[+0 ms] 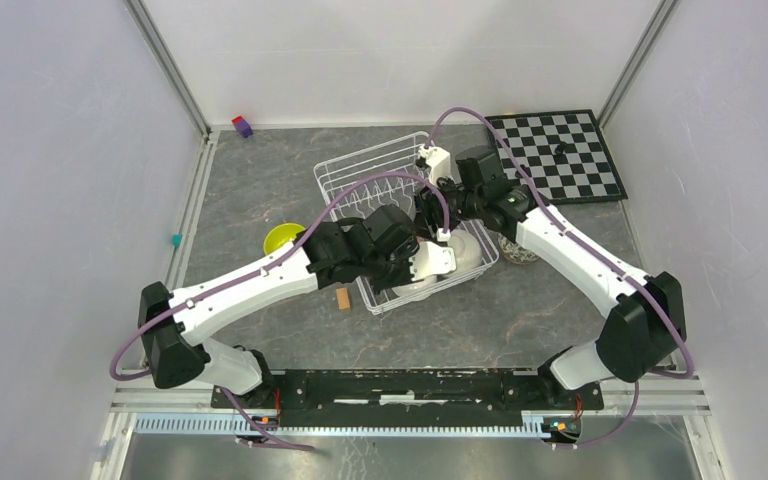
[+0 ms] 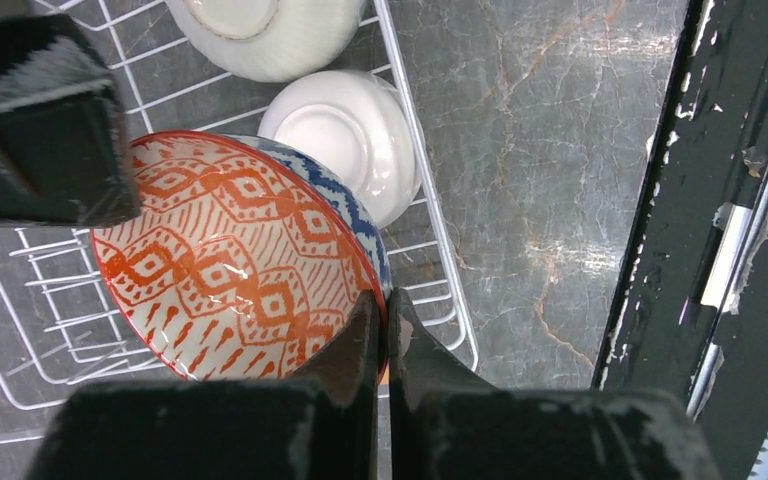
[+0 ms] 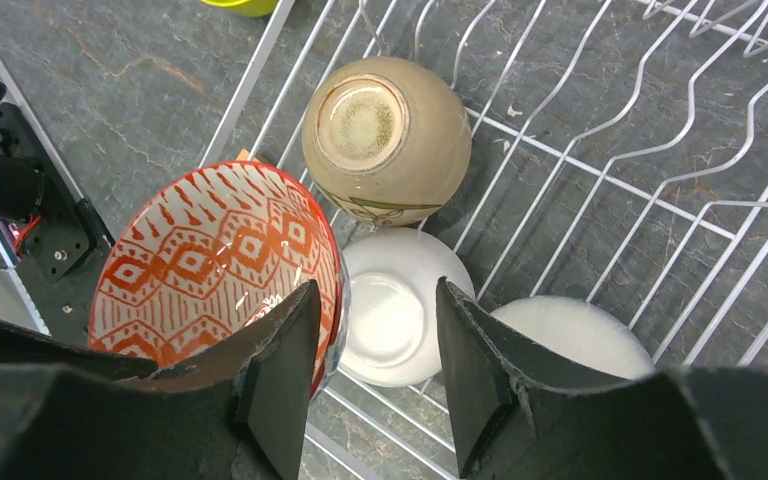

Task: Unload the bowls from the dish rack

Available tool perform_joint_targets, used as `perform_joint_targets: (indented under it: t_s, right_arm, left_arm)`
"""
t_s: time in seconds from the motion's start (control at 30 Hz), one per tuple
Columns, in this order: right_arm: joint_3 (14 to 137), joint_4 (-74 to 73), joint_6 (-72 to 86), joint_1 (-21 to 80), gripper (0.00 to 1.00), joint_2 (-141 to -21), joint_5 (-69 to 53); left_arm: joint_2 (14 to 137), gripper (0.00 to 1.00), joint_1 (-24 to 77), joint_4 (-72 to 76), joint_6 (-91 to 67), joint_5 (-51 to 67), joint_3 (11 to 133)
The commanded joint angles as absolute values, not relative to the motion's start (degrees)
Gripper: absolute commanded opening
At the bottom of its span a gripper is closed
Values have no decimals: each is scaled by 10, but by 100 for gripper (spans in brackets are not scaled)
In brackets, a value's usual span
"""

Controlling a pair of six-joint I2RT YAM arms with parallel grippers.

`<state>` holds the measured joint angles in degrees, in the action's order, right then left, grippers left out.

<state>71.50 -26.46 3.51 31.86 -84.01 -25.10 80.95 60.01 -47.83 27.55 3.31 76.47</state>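
White wire rectangular dish rack (image 1: 370,165) with upright prongs, on the grey marbled tabletop (image 1: 440,330). Over the rack's near end, a round bowl with an orange-red diamond pattern inside (image 2: 230,270) and blue-and-white on its outer wall, tilted steeply onto its edge. Pinched at the rim by the left gripper (image 2: 385,318), jaws closed tight on the edge, one finger inside the bowl and one outside. Cannot tell whether resting on the rack's wires or lifted clear of them. Also over the rack's near end, the right gripper (image 3: 378,300), jaws spread apart and holding nothing, one finger (image 3: 280,370) in front of that bowl's inner wall.

Inside the rack, upside down with foot rings up: a tan glazed round bowl (image 3: 385,140) toward the rack's middle and a plain white round bowl (image 3: 395,320) just beside the patterned one. Near them, a second plain white round bowl (image 3: 570,335), partly hidden behind the right gripper's other finger.

Outside the rack, on the tabletop: a lime-yellow round bowl (image 1: 280,238) just left of the rack; a dark-patterned round bowl (image 1: 513,255) at the rack's right side, half hidden under the right arm (image 1: 570,255); a small tan wooden block (image 1: 343,299) by the rack's near-left corner; a black-and-white chessboard (image 1: 560,155) beyond the rack's far-right corner.
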Motion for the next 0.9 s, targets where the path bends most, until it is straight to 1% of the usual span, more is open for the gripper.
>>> perform_joint_targets:
  t_s: [0.0, 0.17, 0.2, 0.27, 0.3, 0.33, 0.37, 0.4, 0.43, 0.57, 0.63, 0.7, 0.73, 0.8, 0.83, 0.87]
  right_arm:
    - [734, -275, 17, 331, 52, -846, -232]
    - [734, -284, 9, 337, 42, -851, -226]
    - [732, -283, 8, 337, 38, -850, -226]
    - [732, -281, 8, 338, 24, -849, -221]
    - [730, -278, 8, 338, 14, -848, -218]
    - [730, -274, 9, 337, 6, -847, -211]
    - [727, -270, 14, 338, 0, -845, -207]
    - [725, -264, 17, 338, 0, -842, -199]
    - [722, -256, 21, 338, 0, -839, -192]
    - [715, -235, 34, 338, 0, -829, -167]
    - [711, -228, 39, 337, 0, -822, -156]
    - [709, -222, 43, 337, 0, -818, -138]
    - [709, -222, 44, 336, 0, -817, -124]
    - [706, -223, 49, 337, 0, -810, -99]
    - [703, -222, 52, 336, 0, -805, -85]
    - [696, -219, 54, 337, 0, -799, -75]
  left_arm:
    - [807, 2, 606, -461, 307, 10, 810]
    - [820, 2, 609, -461, 312, 2, 822]
    - [823, 2, 609, -461, 313, -9, 823]
    - [826, 3, 610, -461, 317, -16, 825]
    - [827, 6, 610, -461, 317, -20, 827]
    - [829, 13, 610, -460, 317, -23, 829]
    - [829, 24, 610, -461, 317, -25, 829]
    - [829, 31, 611, -459, 316, -26, 829]
    - [827, 37, 610, -454, 314, -28, 825]
    - [804, 47, 610, -416, 309, -20, 793]
    - [792, 53, 611, -396, 301, -21, 775]
    - [781, 75, 610, -381, 293, -24, 762]
    - [774, 77, 610, -367, 287, -27, 753]
    - [758, 92, 611, -337, 274, -27, 733]
    - [749, 96, 610, -322, 267, -26, 724]
    - [742, 97, 610, -312, 256, -25, 718]
